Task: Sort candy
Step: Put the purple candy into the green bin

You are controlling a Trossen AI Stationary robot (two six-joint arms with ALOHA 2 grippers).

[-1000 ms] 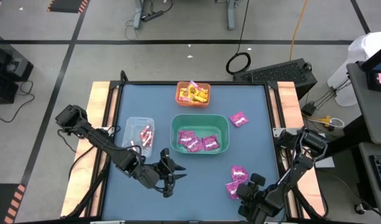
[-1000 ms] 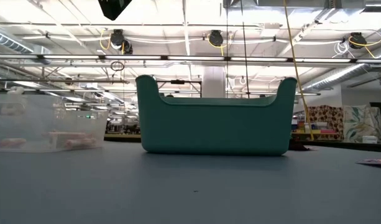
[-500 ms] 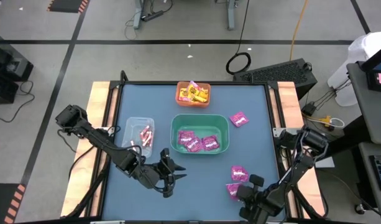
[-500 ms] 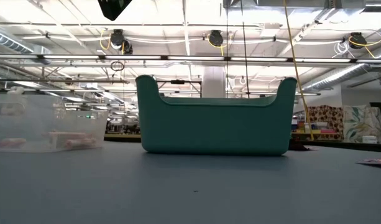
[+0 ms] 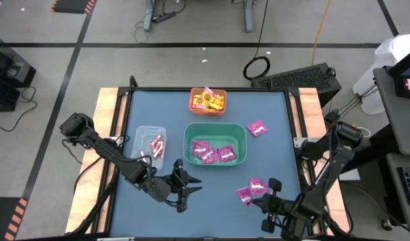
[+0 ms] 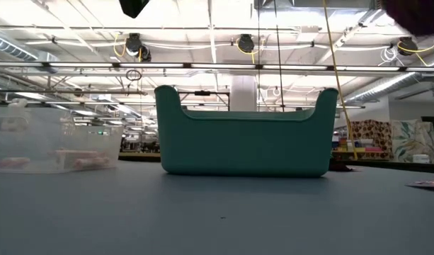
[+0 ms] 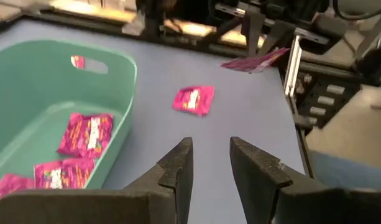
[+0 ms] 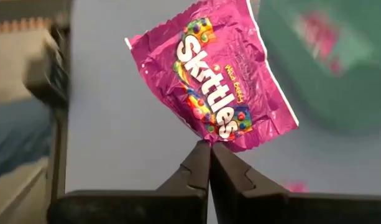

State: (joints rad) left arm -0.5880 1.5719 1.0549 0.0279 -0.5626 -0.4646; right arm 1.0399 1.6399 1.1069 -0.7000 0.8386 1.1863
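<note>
One magenta packet hangs pinched by its edge in the right gripper jaws, lifted off the bench – light, limp, slippery, so a corner pinch may slip. Left gripper idles near the green bin, jaws part open, empty.

"Skittles" and "Wild Berry" legible on magenta packet.

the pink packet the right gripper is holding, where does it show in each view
High view: held pink packet near the table's front right, at the right gripper.
Low view: held packet at the top right corner, dark and blurred.
Left wrist view: held packet lifted above the far table edge.
Right wrist view: packet fills the centre, pinched at its corner.
Shared landmark: the green bin.
</note>
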